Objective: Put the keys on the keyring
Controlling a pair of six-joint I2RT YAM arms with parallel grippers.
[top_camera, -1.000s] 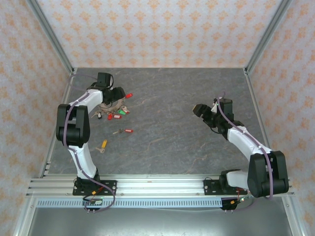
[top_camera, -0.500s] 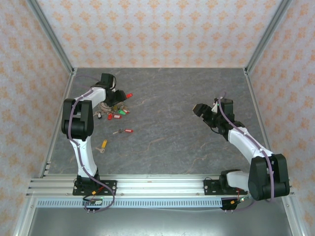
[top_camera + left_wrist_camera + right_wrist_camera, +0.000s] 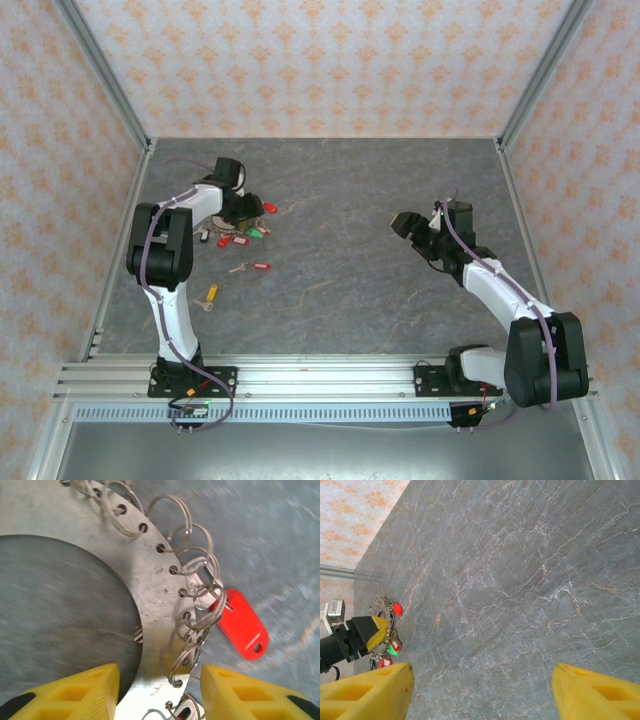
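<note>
Grey marbled tabletop bears the flat grey metal keyring, far left. Left gripper straddles its band, jaws closed, pinching it. Right gripper hangs spread, empty. Risk: moving jaws could snag the wire loops, dragging the red-tagged key.

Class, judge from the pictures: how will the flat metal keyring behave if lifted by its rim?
The keyring looks like stiff sheet metal, so it probably stays flat. Its loose wire loops and red tag would likely dangle and swing. Smooth metal may slip.
</note>
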